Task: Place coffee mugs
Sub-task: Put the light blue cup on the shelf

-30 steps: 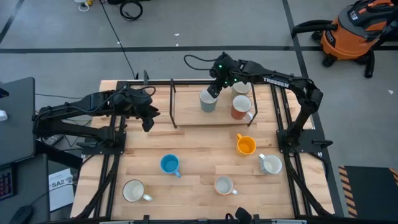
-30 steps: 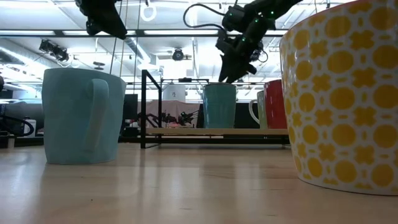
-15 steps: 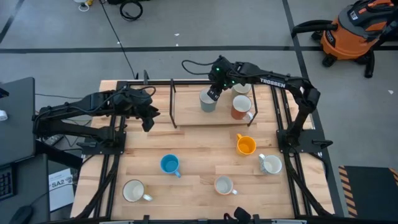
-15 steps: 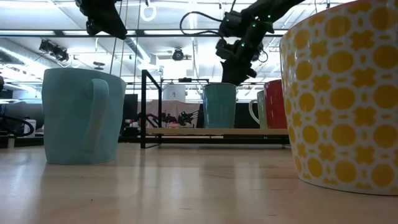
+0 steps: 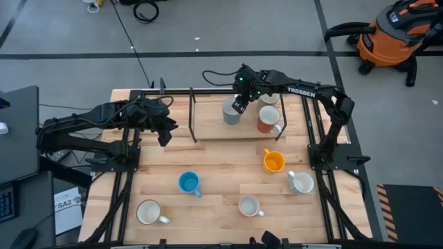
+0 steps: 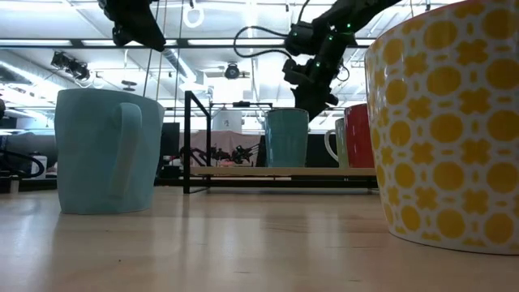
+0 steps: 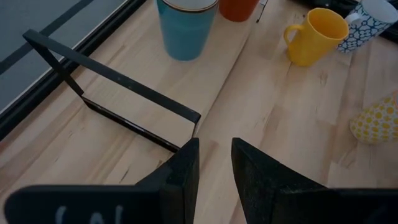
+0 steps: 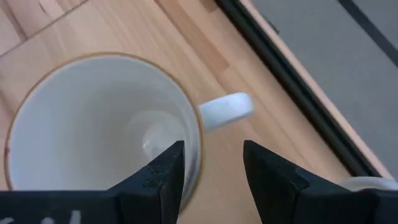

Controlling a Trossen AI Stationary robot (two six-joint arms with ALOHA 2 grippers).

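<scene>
A blue-grey mug [image 5: 229,113] stands upright on the wooden shelf [image 5: 208,131] of a black frame rack at the table's far side. My right gripper [image 8: 211,152] is open and reaches down over the mug's rim, right beside the handle [image 8: 225,109]. One finger is inside the mug and one outside. A reddish-brown mug [image 5: 268,120] and a white mug [image 5: 268,97] share the shelf. My left gripper [image 5: 165,136] waits open above the table's left part, with nothing between its fingers. My right gripper straddles the mug's wall [image 8: 196,140] next to the handle, slanting down from the far right side. One finger [image 8: 166,171] is inside the mug and the other [image 8: 267,177] outside. I cannot tell whether either finger touches the wall. The mug stands on the shelf.
On the table in front of the rack stand an orange mug [image 5: 274,162], a patterned white mug [image 5: 301,182], a blue mug [image 5: 188,182], a white mug [image 5: 149,211] and a yellow-patterned mug [image 5: 249,206]. The rack's black bar [image 7: 118,78] crosses ahead of my left gripper.
My right gripper has sunk toward the blue-grey mug's rim and tipped more steeply downward. The mug has stayed in place on the shelf.
</scene>
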